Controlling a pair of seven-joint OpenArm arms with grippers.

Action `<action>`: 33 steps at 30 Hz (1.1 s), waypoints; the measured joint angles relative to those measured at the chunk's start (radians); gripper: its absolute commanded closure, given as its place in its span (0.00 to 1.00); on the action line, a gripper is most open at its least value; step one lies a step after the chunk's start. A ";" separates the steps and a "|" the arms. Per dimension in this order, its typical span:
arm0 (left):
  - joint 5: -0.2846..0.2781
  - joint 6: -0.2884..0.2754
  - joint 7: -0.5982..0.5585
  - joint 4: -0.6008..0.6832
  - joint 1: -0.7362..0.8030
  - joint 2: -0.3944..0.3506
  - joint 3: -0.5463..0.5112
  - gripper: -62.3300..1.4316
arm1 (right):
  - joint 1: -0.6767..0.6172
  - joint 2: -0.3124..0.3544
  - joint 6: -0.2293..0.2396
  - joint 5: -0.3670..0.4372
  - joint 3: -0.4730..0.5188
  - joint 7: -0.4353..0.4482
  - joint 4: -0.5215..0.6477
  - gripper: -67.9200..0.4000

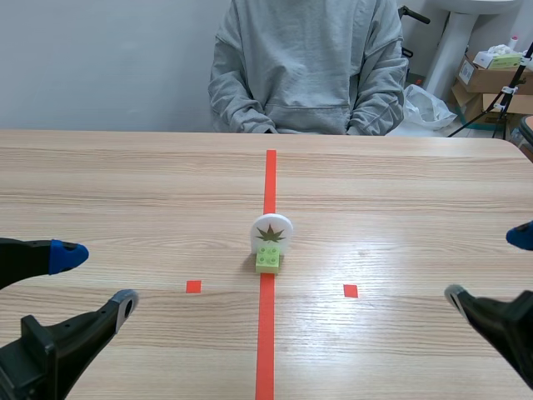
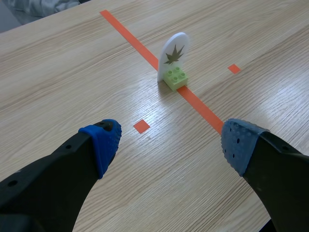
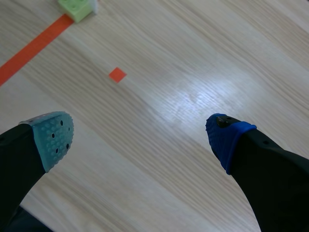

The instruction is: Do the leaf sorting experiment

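A white rounded card with a brown leaf picture (image 1: 272, 232) stands upright in a light green toy brick (image 1: 267, 260) on the red centre line, mid-table. The left wrist view shows the leaf card (image 2: 174, 53) and the green brick (image 2: 175, 78) well ahead of my left gripper (image 2: 169, 142), which is open and holds nothing. My left gripper (image 1: 98, 279) is raised at the near left of the table. My right gripper (image 1: 491, 267) is raised at the near right, open and holding nothing. Only a corner of the green brick (image 3: 76, 8) appears far ahead of the right gripper (image 3: 140, 135).
A person in a grey hoodie (image 1: 310, 67) sits across the table with hands out of sight. Cardboard boxes (image 1: 491, 79) and a white bag (image 1: 426, 107) lie on the floor beyond the far right table corner.
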 measured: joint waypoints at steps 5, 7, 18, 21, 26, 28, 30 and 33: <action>0.000 0.000 0.000 0.000 0.000 0.000 0.000 0.27 | 0.166 0.069 0.000 -0.004 -0.136 -0.020 -0.135 0.17; 0.000 0.000 0.000 0.000 0.000 0.000 0.000 0.27 | 0.238 0.085 0.001 -0.027 -0.212 -0.018 -0.206 0.17; 0.001 0.000 0.000 0.000 0.000 0.000 0.000 0.27 | 0.659 0.050 0.000 -0.074 -0.555 0.026 -0.596 0.17; 0.012 0.000 0.000 0.000 0.000 0.000 0.000 0.27 | 0.748 0.011 0.000 -0.106 -0.613 0.043 -0.681 0.17; 0.014 0.000 0.000 0.000 0.000 0.000 0.000 0.27 | 0.860 -0.077 0.000 -0.150 -0.685 0.051 -0.792 0.17; 0.014 0.000 0.000 0.000 0.000 0.000 0.000 0.27 | 0.894 -0.111 0.000 -0.167 -0.718 0.056 -0.829 0.17; 0.014 0.000 0.000 0.000 0.000 0.000 0.000 0.27 | 0.921 -0.144 0.000 -0.187 -0.748 0.070 -0.868 0.20; 0.014 0.000 0.000 0.000 0.000 0.000 0.000 0.27 | 0.942 -0.187 0.000 -0.209 -0.777 0.087 -0.927 0.25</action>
